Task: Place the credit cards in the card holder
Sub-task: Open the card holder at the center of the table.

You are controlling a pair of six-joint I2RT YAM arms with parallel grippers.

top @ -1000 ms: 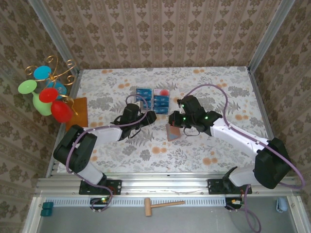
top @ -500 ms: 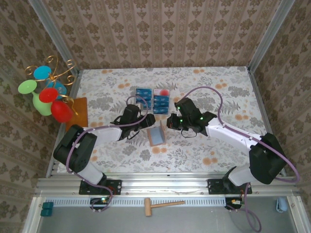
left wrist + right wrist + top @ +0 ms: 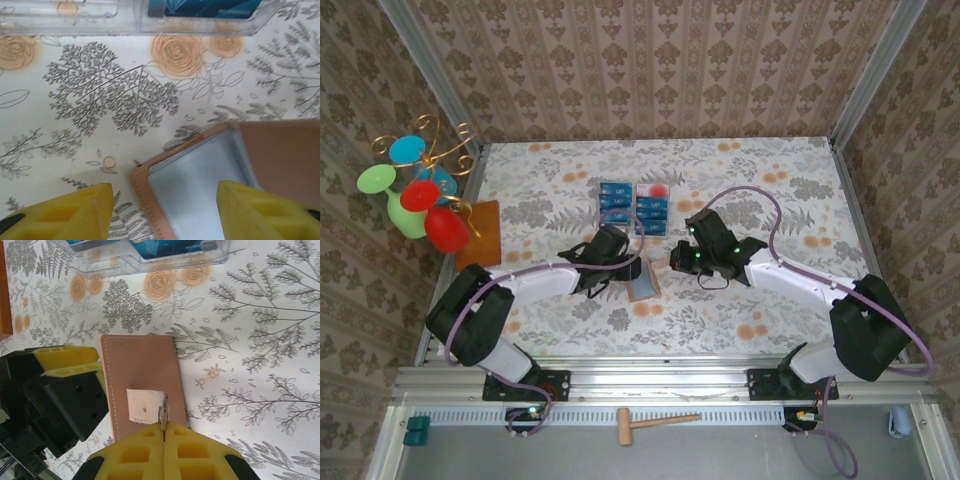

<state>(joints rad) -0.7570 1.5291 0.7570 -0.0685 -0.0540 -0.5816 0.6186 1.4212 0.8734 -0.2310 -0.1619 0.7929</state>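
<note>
The card holder [image 3: 643, 283] is lying open on the flowered tablecloth [image 3: 770, 180], just nearside of the clear tray [image 3: 647, 187] and between the two grippers. In the left wrist view its pale inner lining [image 3: 200, 185] is facing up, framed by a stitched brown edge, with a brown flap rising at the right. In the right wrist view the flap's brown outer face [image 3: 142, 375] is showing, with a pale strap tab [image 3: 145, 405] hanging at its near end. The right gripper [image 3: 164, 432] is pinching that tab, its yellow fingers [image 3: 200, 447] pressed together on the small metal snap, so it is holding the card holder by its strap. The left gripper [image 3: 165, 215] is standing with its jaws apart at a middling width, gripping nothing: one yellow fingertip [image 3: 65, 212] is over bare cloth, the other is over the lining, and the holder's corner is lying between them. The credit cards [image 3: 615, 203] are sitting in the tray, blue and stacked in two columns, beside a compartment with a red dot [image 3: 659, 189]. An orange-brown mat [image 3: 480, 232] and a wire stand of coloured discs [image 3: 420, 190] are sitting close together at the table's left edge.
</note>
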